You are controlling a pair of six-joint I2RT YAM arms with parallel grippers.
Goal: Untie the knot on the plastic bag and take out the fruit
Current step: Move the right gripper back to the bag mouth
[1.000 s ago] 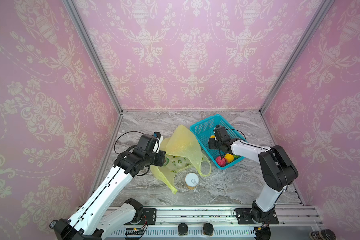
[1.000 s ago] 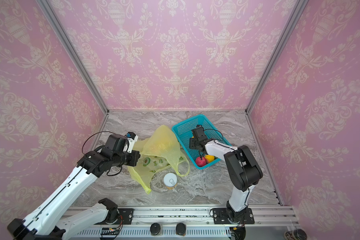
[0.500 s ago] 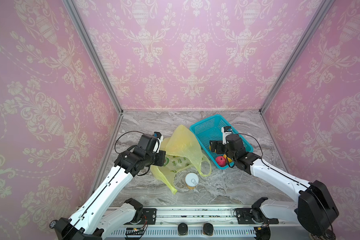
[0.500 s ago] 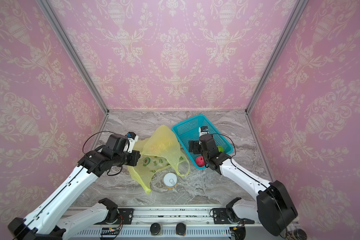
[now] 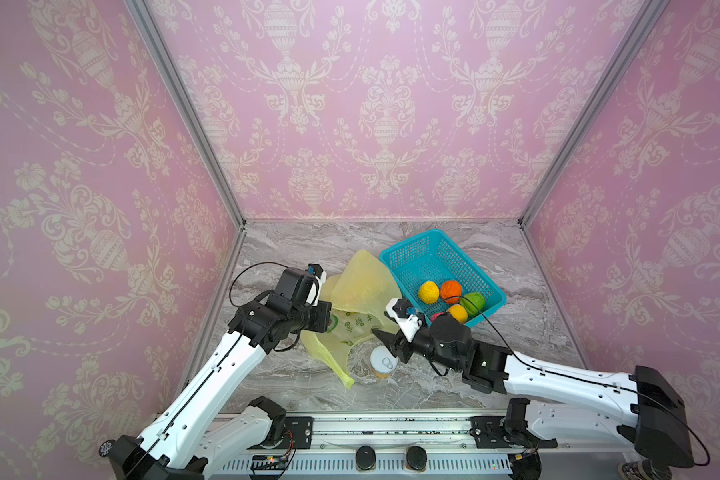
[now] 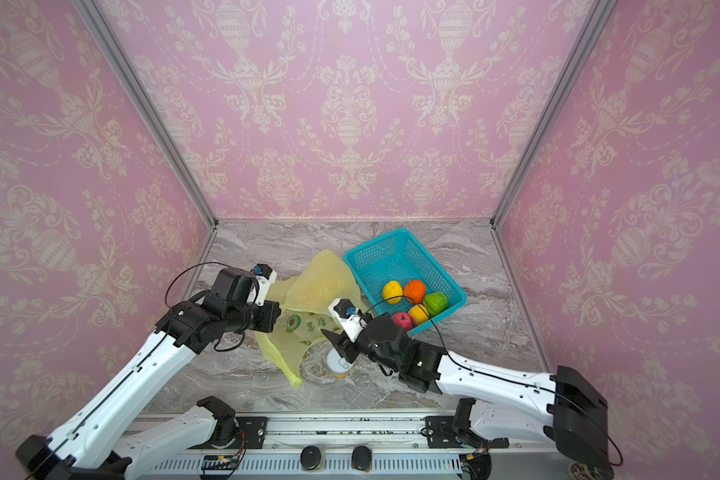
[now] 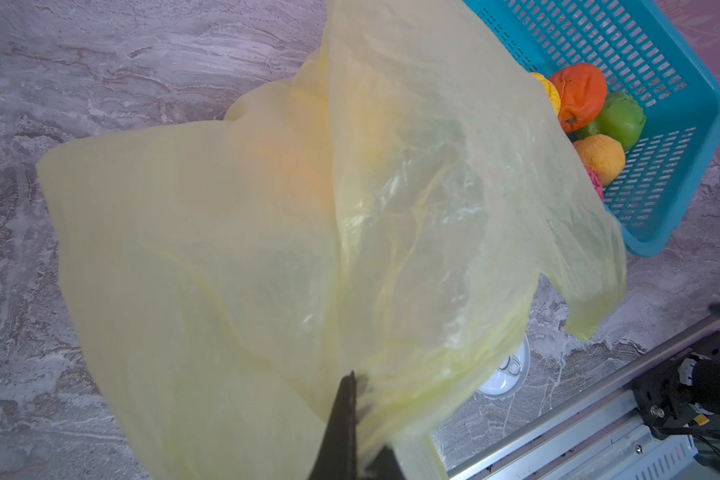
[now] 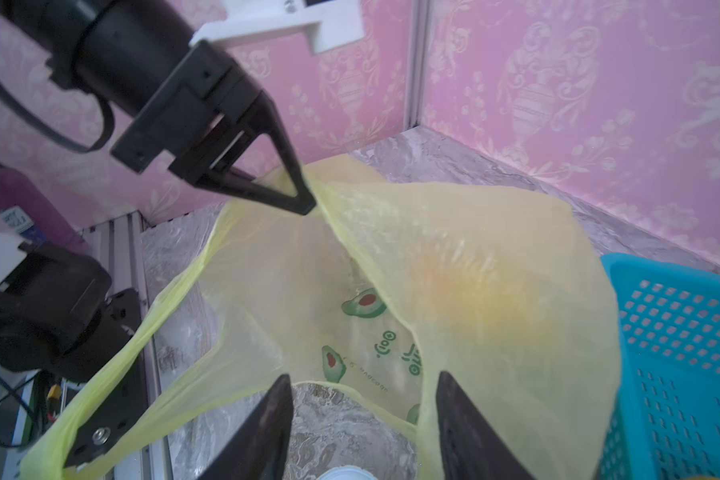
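The left claw [image 8: 306,203] is clenched on the upper rim of the plastic bag [image 8: 474,270], pinching a fold of the thin yellow film between its closed fingertips and holding that edge lifted off the desk [image 5: 308,249]. From the pinch the bag spreads downward and outward into a wide open mouth, and a bright-yellow handle strip [image 8: 175,299] trails loose from it toward the rail.

The right claw [image 8: 362,399] is released, its two dark fingers [image 8: 275,415] spread apart with nothing gripped between them. It points into the bag's mouth from the near side, high over the white-lidded can [image 5: 383,362] that stands just beside the bag's lower edge. Whether one finger brushes the film cannot be told.

Inside the bag an orange glow [image 8: 474,299] shows through the film, deeper in than the right claw's tips and on the basket side.

In both top views the rest of the fruit sits in the turquoise basket [image 5: 412,245], just behind the right claw's wrist: a yellow lemon [image 5: 428,292], an orange round [image 5: 451,291], a green piece [image 5: 473,303], a yellow-orange piece [image 5: 457,312] and a pink-red one [image 6: 402,321].
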